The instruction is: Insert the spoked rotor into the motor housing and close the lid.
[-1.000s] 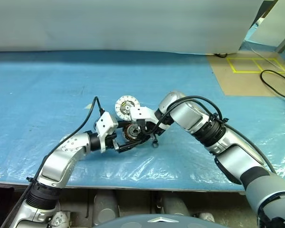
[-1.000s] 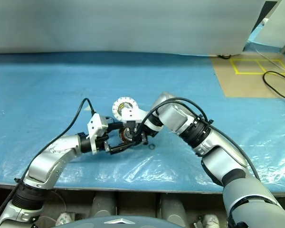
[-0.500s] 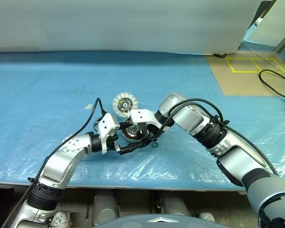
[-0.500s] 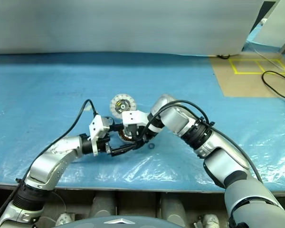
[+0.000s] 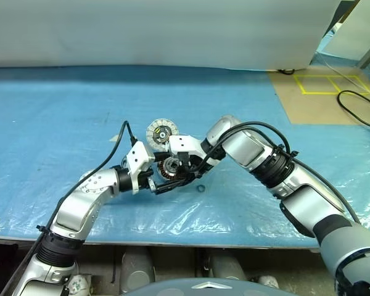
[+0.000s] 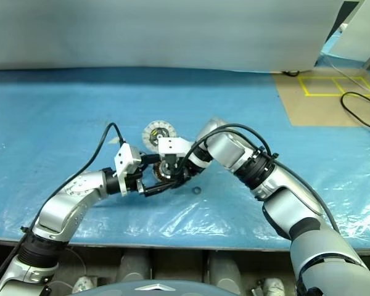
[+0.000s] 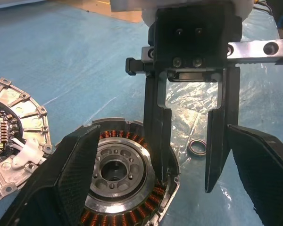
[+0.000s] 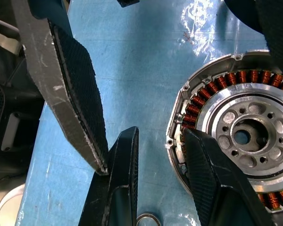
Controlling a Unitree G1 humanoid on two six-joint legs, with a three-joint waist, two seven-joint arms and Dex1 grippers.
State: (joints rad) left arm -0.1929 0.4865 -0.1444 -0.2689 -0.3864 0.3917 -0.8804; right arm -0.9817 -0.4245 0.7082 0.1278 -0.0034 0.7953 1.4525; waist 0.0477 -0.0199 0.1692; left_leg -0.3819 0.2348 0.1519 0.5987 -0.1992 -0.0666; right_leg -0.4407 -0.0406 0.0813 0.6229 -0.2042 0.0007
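The motor housing [image 5: 171, 168], a round metal cup with copper windings around a silver hub [image 8: 240, 136], lies on the blue sheet. My left gripper [image 5: 166, 177] is open wide. One of its fingers [image 7: 61, 179] is above the housing and the other stands well clear. My right gripper [image 8: 160, 132] comes down from above, open. One of its fingertips [image 8: 212, 179] is over the windings at the rim and the other is outside the cup. The lid [image 5: 161, 132], a white segmented disc with a dark centre, lies just behind the housing. The spoked rotor is partly hidden behind my left gripper's white bracket.
A tiny loose o-ring [image 5: 200, 188] lies on the sheet just right of the housing. A brown board with yellow tape [image 5: 320, 92] and a black cable [image 5: 357, 102] are at the back right. The table's front edge [image 5: 172, 237] runs close below the arms.
My right gripper's fingers have come apart at the housing's rim. Both arms have stayed about where they were, and the left gripper has stayed open.
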